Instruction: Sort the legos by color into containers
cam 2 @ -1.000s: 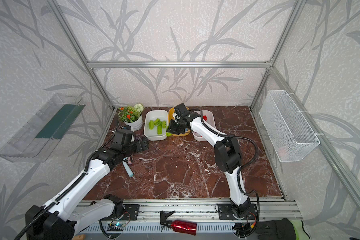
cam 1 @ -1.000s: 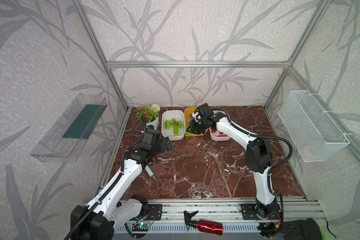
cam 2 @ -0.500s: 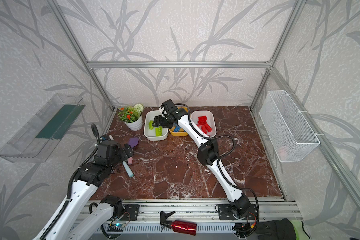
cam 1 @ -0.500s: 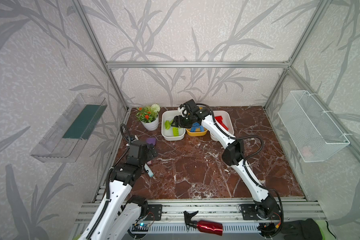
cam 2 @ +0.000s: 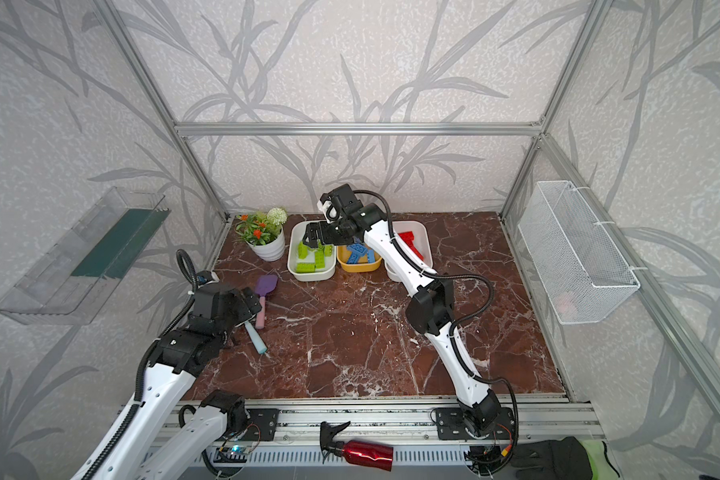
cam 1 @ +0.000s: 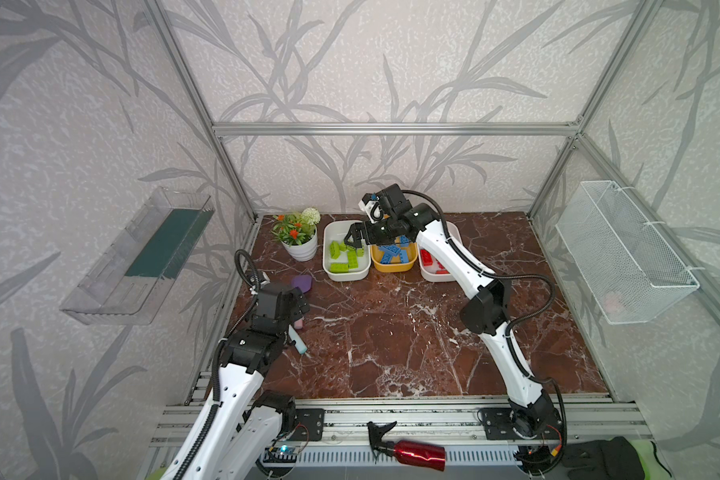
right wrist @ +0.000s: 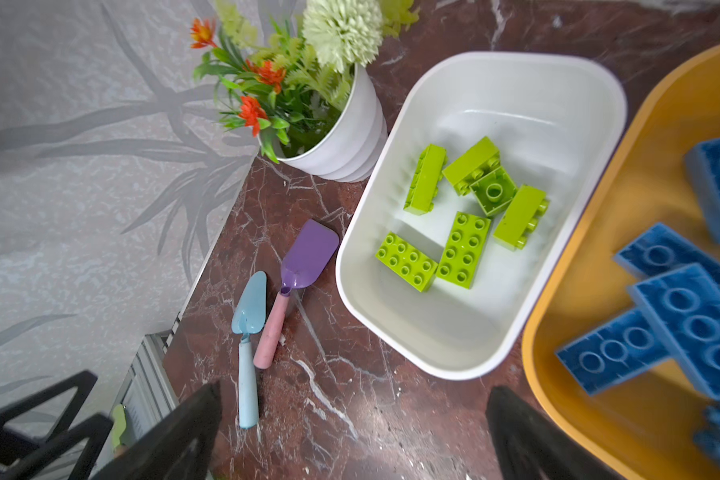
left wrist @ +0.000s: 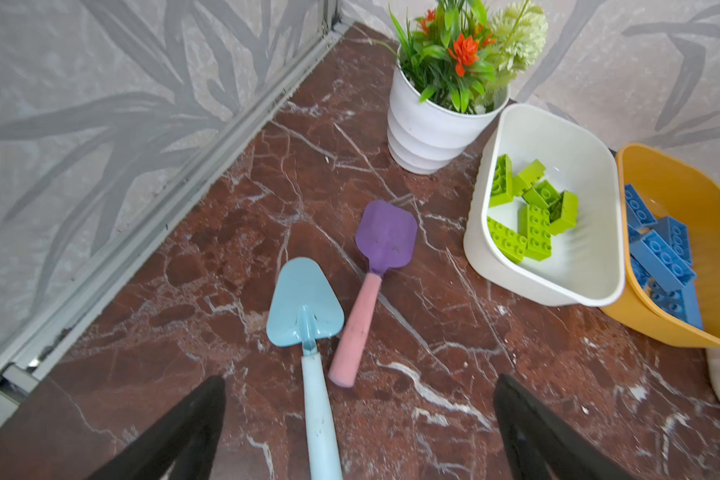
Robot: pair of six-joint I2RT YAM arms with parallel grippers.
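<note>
The flower pot (left wrist: 429, 133) is smooth white plastic with a soft sheen, ribbed round its wall. Under it, the tabletop (left wrist: 225, 232) looks like polished red-brown marble with white veins. Just beside the pot, the white tub (right wrist: 474, 83) is smooth, glossy plastic that catches highlights. The yellow tub (right wrist: 591, 291) beyond it has the same sheen. The lime green bricks (right wrist: 462, 249) and blue bricks (right wrist: 691, 316) are hard, smooth moulded plastic. Near the pot, the blue trowel (left wrist: 304, 303) and purple spade (left wrist: 387, 237) look satin-smooth, and the spade's pink handle is matt. Well apart from the pot, the wire-mesh basket (cam 1: 624, 249) looks like white-coated metal. Behind the pot, the frame bars (cam 1: 391, 129) are bare brushed metal and the walls (cam 1: 391, 62) are matt and rough-textured.
</note>
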